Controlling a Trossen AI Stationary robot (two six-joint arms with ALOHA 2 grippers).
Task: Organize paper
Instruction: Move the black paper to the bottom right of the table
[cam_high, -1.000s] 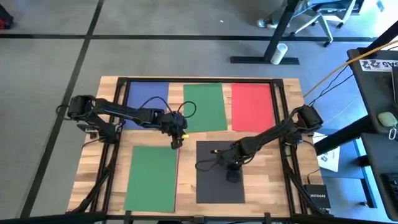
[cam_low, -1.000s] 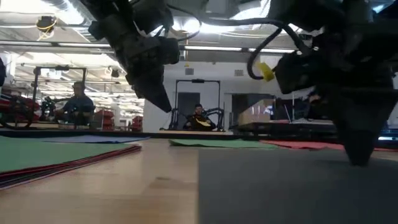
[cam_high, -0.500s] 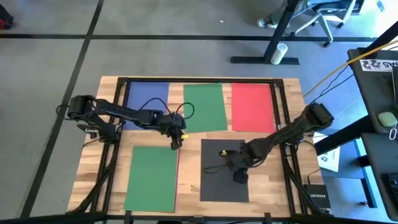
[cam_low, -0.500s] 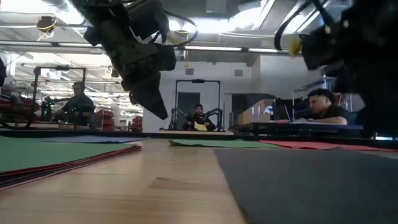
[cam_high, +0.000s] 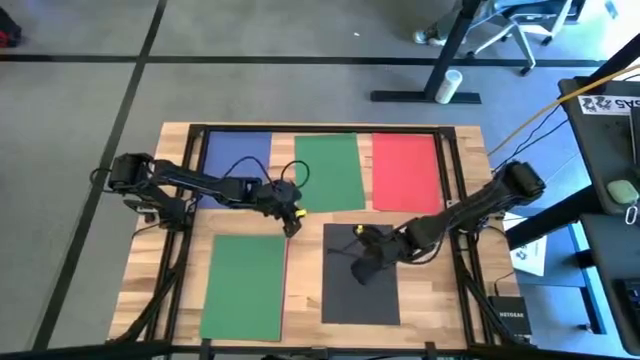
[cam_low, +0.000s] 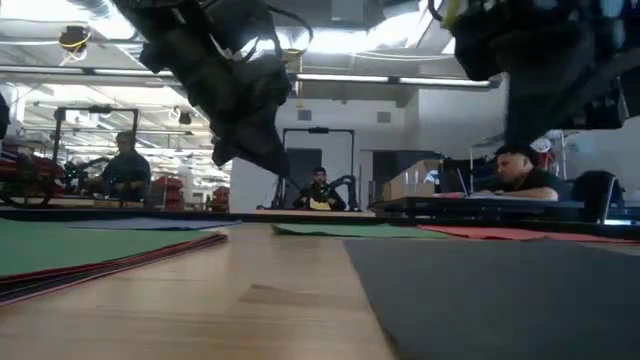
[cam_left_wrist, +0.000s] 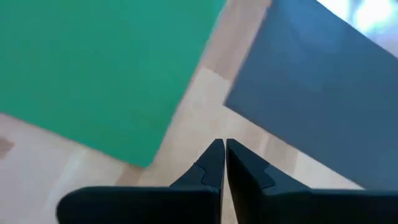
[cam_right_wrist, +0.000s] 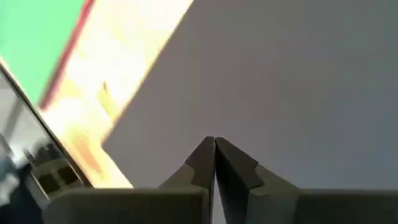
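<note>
- Paper is lying in two rows on the desk (cam_high: 470, 150): a blue sheet (cam_high: 238, 160), green sheet (cam_high: 330, 172) and red sheet (cam_high: 405, 172) along the far edge, one colour per spot, looking like sorted places.
- A near green sheet (cam_high: 245, 285) is sitting on top of a pile at the near left; red edges are peeking out under it in the low view, so this is probably the unsorted stack.
- A dark sheet (cam_high: 360, 275) is lying flat alone at near centre-right, slightly skewed, apart from the stack.
- The right gripper (cam_high: 362, 262) is hanging over the dark sheet with its fingers (cam_right_wrist: 205, 163) pressed together and holding nothing; closed tips suit pushing or sliding a sheet better than pinching it.
- In the low view this gripper is sitting above the paper, not touching it.
- The left gripper (cam_high: 291, 225) is hovering over bare wood between the far green sheet, the stack and the dark sheet, fingers (cam_left_wrist: 214, 163) nearly closed, empty, apparently waiting.
- People are sitting in the room behind, well apart from the desk.
</note>
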